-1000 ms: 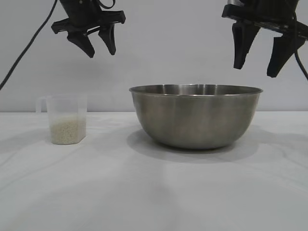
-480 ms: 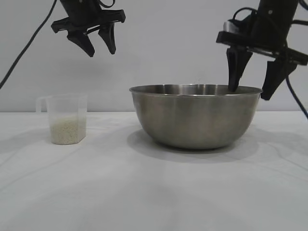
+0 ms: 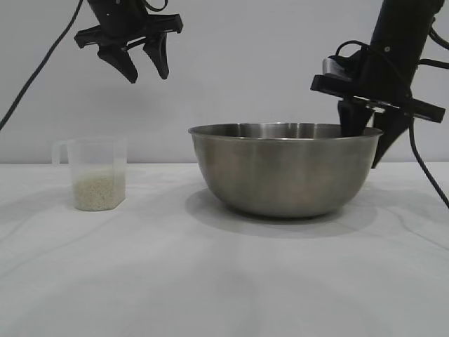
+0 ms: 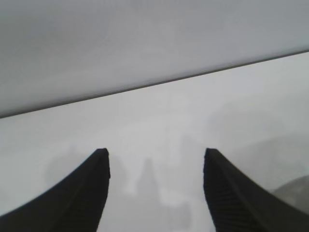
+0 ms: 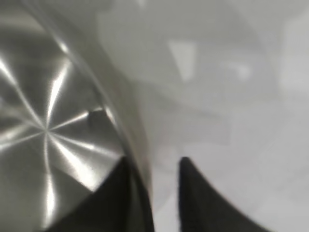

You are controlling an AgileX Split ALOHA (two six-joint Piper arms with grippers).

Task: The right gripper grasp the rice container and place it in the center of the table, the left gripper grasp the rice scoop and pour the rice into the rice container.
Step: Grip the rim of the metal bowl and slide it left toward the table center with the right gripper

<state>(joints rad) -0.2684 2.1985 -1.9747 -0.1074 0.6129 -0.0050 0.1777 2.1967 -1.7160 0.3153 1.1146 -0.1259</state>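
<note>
At bowl's right rim: right gripper [image 3: 367, 137] straddling wall of rice container [image 3: 285, 168], one finger inside, one outside, jaws narrowed but contact unclear. Placed for rim pinch. Rice scoop [image 3: 97, 173] stands left on table [image 3: 224, 281]; left gripper [image 3: 139, 62] hangs open above, idle.

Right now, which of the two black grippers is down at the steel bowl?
The right gripper: its fingers straddle the rice container's rim. The left gripper hangs high above the rice scoop.
</note>
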